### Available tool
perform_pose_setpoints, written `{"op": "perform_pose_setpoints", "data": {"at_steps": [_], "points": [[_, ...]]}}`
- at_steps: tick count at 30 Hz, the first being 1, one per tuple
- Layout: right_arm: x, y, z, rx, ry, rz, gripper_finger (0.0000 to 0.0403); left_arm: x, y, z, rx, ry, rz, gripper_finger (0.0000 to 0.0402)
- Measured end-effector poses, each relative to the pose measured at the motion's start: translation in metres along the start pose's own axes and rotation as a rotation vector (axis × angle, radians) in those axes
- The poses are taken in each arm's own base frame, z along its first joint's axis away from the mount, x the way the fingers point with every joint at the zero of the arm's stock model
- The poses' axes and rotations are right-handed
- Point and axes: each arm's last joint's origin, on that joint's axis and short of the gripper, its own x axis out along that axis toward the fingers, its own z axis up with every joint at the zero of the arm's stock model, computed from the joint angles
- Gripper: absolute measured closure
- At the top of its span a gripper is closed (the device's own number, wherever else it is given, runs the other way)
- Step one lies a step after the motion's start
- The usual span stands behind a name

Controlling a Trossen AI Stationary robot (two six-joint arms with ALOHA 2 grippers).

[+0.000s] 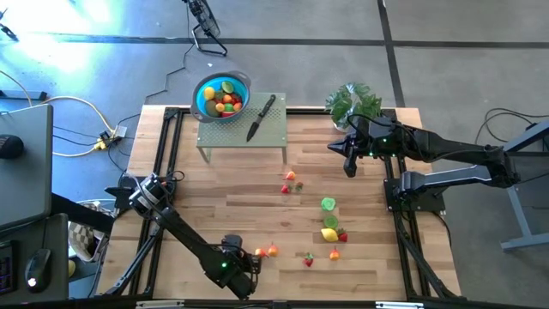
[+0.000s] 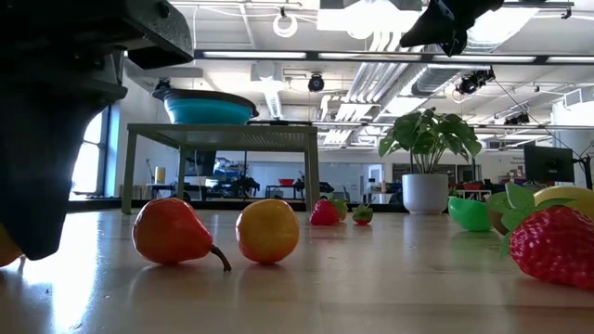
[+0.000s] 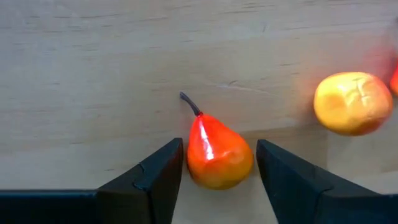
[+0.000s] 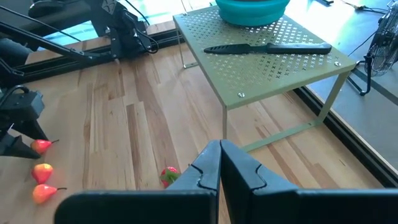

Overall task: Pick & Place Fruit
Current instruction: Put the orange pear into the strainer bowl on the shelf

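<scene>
A red-orange toy pear [image 3: 217, 152] lies on its side on the wooden table, stem pointing away from my left gripper [image 3: 220, 143]. That gripper is open near the table's near edge [image 1: 244, 257], one finger on each side of the pear's fat end, with no touch showing. An orange fruit [image 3: 351, 102] lies just beyond the pear. More small fruit [image 1: 330, 232] are scattered right of centre. The blue bowl [image 1: 221, 96] holds several pieces. My right gripper [image 4: 219, 162] is shut and raised by the potted plant [image 1: 353, 103].
The bowl stands on a green perforated stand [image 1: 257, 137] at the far edge, with a black-handled knife [image 1: 260, 118] beside it. Strawberries [image 1: 290, 182] lie mid-table, and a green piece [image 1: 328, 204] lies nearer the right side. Black rails frame the table [image 1: 163, 163].
</scene>
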Motion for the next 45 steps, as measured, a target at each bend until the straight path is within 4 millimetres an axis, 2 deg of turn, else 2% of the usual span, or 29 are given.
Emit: {"op": "perform_pose_setpoints", "data": {"at_steps": [8,20,30,40,45], "points": [[0.000,0.000,0.000,0.000,0.000,0.000,0.0400,0.001,0.001,0.000,0.002,-0.001,0.010,0.0262],[0.000,0.000,0.000,0.000,0.000,0.000,0.0401,-0.005,-0.004,-0.001,-0.001,0.007,0.000,0.0272],[0.000,0.000,0.000,0.000,-0.001,0.000,0.0401,-0.050,0.002,0.019,0.061,-0.039,-0.023,0.0272],[0.000,0.000,0.000,0.002,0.001,0.000,0.0401,-0.093,0.006,0.040,0.131,-0.110,-0.148,0.0273],[0.000,0.000,0.000,0.004,0.000,0.000,0.0401,-0.112,0.014,0.056,0.169,-0.151,-0.131,0.0273]]}}
